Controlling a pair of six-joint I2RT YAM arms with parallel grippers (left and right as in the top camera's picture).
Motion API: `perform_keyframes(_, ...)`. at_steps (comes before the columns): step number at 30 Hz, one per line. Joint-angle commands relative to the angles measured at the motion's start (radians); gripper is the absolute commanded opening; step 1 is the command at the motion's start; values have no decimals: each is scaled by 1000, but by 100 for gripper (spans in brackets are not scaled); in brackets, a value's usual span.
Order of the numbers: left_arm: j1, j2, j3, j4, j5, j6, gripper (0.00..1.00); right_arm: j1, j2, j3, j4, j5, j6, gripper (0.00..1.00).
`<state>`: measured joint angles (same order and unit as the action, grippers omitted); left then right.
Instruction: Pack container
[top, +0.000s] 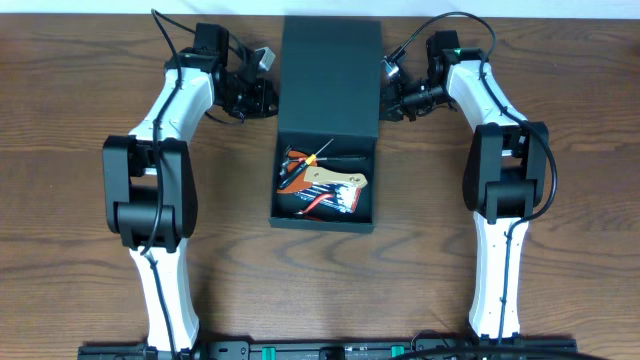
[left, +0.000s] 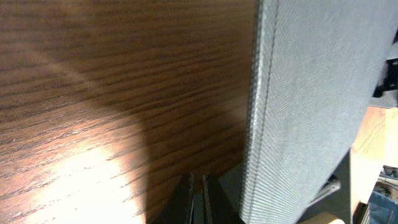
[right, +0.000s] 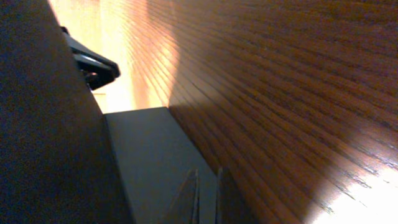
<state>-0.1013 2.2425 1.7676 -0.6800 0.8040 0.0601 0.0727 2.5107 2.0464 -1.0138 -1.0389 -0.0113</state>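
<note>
The container (top: 322, 224) sits at the centre of the wooden table (top: 80, 90), its tray toward 6 o'clock and its lid (top: 330, 75) swung open on the 12 o'clock side. In the tray lie a black-handled screwdriver (top: 312, 155) at about 11 o'clock, a tan card (top: 335, 181) in the middle and red-handled tools (top: 315, 203) toward 7 o'clock, all overlapping. The left gripper (top: 262, 97) is just beside the lid's 9 o'clock edge. In its wrist view its fingers (left: 186, 202) are pressed together with nothing between them, and the lid stands as a grey wall at 3 o'clock. The right gripper (top: 392, 97) is just beside the lid's 3 o'clock edge. Its fingers (right: 189, 199) show only as dim tips with a narrow slit over the container's surface, so whether they are fully closed cannot be told
</note>
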Motion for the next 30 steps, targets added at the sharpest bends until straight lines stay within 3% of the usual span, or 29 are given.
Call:
perform_keyframes(1, -18, -86, 14, 1, 25, 14, 6, 13, 1, 21, -5, -23, -24, 1)
perform_keyframes(30, -28, -106, 14, 8, 24, 18, 6, -34, 1, 21, -16, -22, -46, 1)
